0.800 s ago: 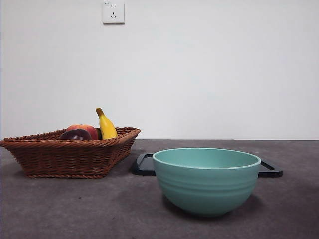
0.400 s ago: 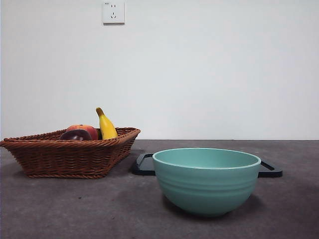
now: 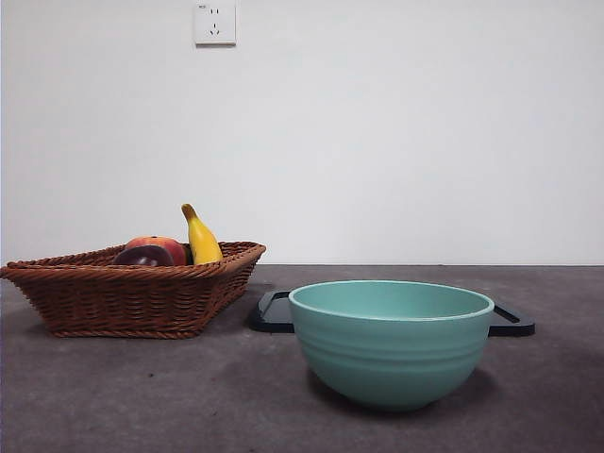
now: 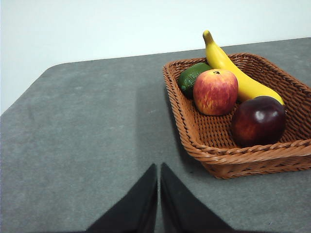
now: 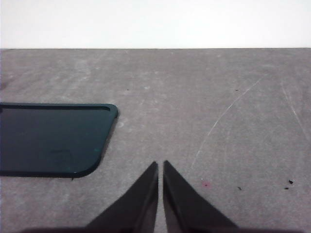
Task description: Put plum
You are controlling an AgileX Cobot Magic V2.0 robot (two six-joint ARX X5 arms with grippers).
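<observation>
One plum (image 4: 258, 121) beyond L gripper (image 4: 159, 167).

left hand (image 4: 159, 194): two black tapered jaws | right hand (image 5: 160, 191): same

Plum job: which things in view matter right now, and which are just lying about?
Matters: plum in the wicker basket; left gripper, shut, nearest the basket.

Lying about: red-orange fruit, banana, green fruit, teal bowl, black tray, right gripper, shut.
</observation>
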